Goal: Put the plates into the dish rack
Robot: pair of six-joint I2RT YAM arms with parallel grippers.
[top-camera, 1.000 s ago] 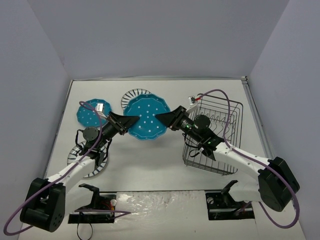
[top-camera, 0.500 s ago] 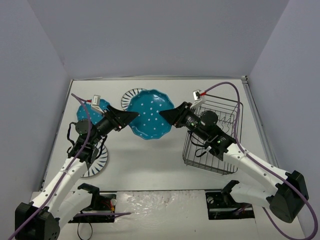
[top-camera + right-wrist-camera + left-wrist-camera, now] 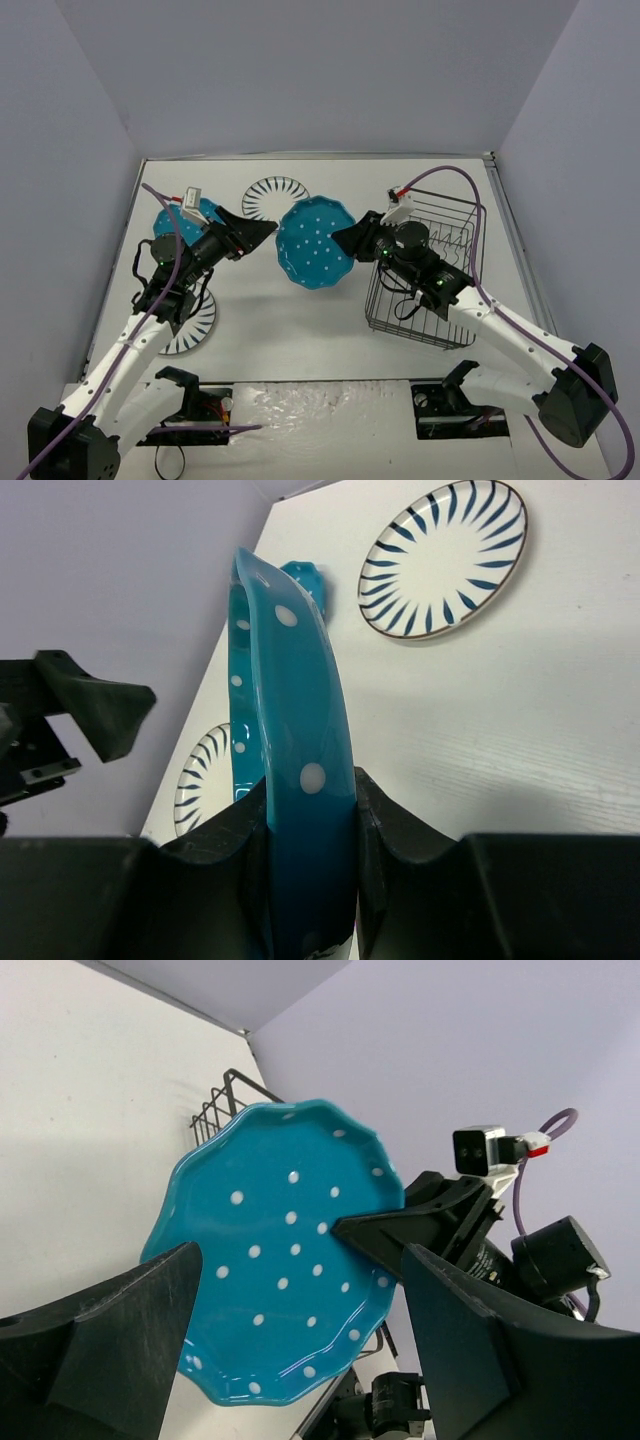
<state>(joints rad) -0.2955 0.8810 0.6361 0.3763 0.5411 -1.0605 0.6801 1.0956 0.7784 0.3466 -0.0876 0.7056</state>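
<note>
Right gripper (image 3: pixel 350 242), jaws clamped on the teal plate (image 3: pixel 315 243) at its rim, holds it on edge in the air just left of the dish rack (image 3: pixel 415 335). Left gripper (image 3: pixel 262 232) has its jaws gaping apart, clear of the plate. Looks like loading time: next, swing right and stand it upright inside.

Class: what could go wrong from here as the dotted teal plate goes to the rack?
The right tool pinches the teal dotted plate only at its rim, on edge in mid-air, so it could pivot or slip.
The open left tool sits close to the opposite rim, and swinging away might clip it.
The dish rack has wire walls the plate could strike.
</note>
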